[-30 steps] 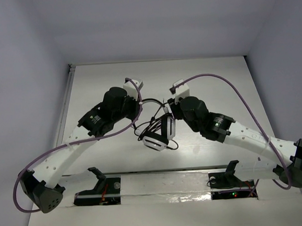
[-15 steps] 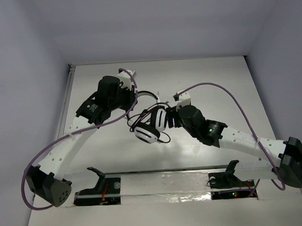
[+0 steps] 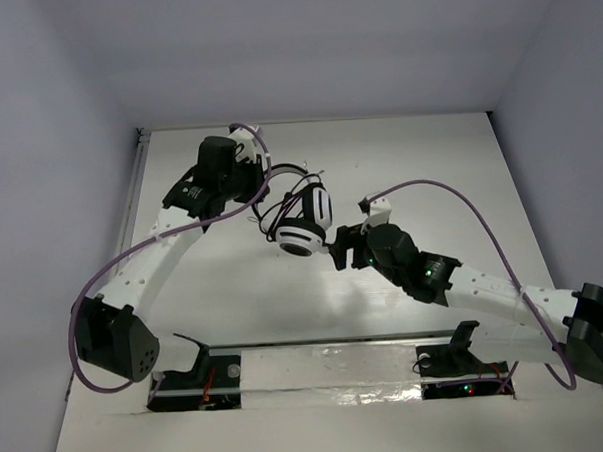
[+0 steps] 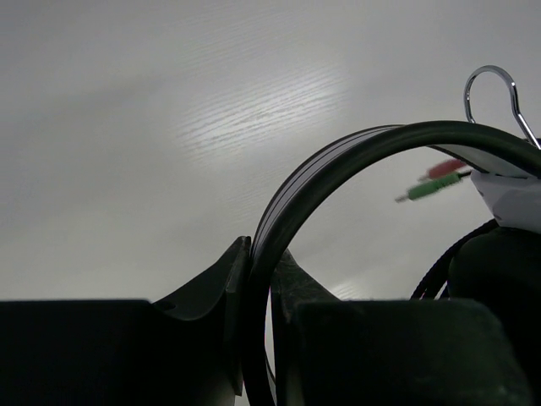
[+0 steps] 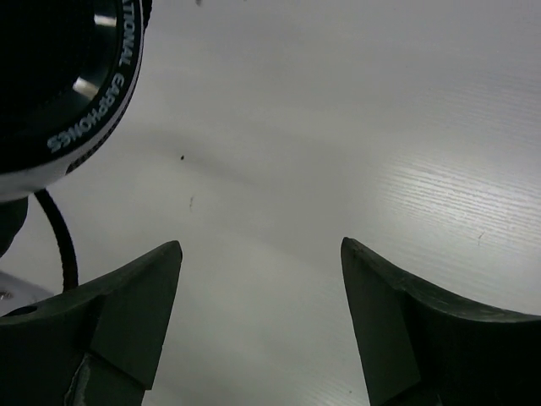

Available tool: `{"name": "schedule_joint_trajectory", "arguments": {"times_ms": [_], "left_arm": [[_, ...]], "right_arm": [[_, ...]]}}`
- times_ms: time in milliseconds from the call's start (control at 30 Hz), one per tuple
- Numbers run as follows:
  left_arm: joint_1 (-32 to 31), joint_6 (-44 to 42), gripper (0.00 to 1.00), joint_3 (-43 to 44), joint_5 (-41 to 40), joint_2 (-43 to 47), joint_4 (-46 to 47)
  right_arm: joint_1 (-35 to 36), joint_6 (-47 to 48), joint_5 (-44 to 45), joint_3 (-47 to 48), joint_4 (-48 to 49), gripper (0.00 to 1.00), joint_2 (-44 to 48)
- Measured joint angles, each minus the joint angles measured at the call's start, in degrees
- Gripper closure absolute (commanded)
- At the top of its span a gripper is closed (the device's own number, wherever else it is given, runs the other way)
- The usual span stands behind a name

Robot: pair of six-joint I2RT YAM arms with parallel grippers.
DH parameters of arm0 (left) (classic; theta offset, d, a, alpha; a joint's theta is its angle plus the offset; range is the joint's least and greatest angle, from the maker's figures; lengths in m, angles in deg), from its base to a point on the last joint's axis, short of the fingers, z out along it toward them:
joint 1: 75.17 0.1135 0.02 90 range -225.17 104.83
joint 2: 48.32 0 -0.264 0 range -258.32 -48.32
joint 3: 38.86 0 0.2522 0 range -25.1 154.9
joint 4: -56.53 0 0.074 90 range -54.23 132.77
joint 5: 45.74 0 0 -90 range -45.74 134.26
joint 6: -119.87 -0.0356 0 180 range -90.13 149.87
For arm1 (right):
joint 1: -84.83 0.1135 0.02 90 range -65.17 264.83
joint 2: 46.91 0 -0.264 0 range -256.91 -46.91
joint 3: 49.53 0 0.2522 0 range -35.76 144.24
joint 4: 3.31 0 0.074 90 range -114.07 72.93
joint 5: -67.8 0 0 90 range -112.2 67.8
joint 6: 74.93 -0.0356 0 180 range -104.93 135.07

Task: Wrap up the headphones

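The headphones (image 3: 304, 226) are white with black-ringed earcups and hang just left of the table's middle, their thin black cable (image 3: 273, 219) looped around them. My left gripper (image 3: 257, 185) is shut on the dark headband (image 4: 338, 156), which arcs up between its fingers (image 4: 230, 271). The cable's green and red plugs (image 4: 431, 188) stick out beyond the band. My right gripper (image 3: 335, 253) stands open just right of the lower earcup, with nothing between its fingers. In the right wrist view, that gripper (image 5: 262, 245) faces bare table, with the earcup (image 5: 76, 85) at the upper left.
Thick purple robot cables (image 3: 460, 194) arch over both arms. A bent metal wire loop (image 4: 490, 85) shows above the headband in the left wrist view. Two black stands (image 3: 197, 356) sit at the table's near edge.
The left gripper has carried the headphones up and back toward the far left. The right gripper has opened, let go of the headphones, and dropped back toward the near side.
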Motion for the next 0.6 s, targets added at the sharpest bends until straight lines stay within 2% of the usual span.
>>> {"name": "schedule_joint_trajectory", "arguments": {"times_ms": [233,300,333,367,400,467,600], "left_arm": [[0.1,2.6,1.00,0.9,-0.1,-3.4,4.2],[0.2,4.0,1.00,0.8,-0.8,-4.3,6.0],[0.2,4.8,1.00,0.7,-1.3,-4.8,7.1],[0.2,5.7,1.00,0.3,-1.9,-5.1,8.4],[0.2,6.8,1.00,-0.3,-2.6,-5.5,9.9],[0.3,9.2,1.00,-2.0,-3.7,-6.5,13.2],[-0.2,13.3,1.00,-4.8,-6.7,-9.9,18.1]], "right_arm": [[0.0,-5.1,3.0,-1.7,-4.4,0.22,9.7],[0.0,-6.7,6.1,-1.6,-6.8,0.32,14.4],[0.0,-7.8,7.9,-1.6,-8.3,0.42,16.8],[0.0,-8.5,9.6,-1.5,-9.6,0.55,19.0],[0.0,-9.3,11.3,-1.4,-10.9,0.78,21.3],[0.0,-10.9,14.1,-1.1,-12.9,0.98,24.9],[0.0,-13.2,17.9,0.0,-14.3,0.98,28.4]]}}
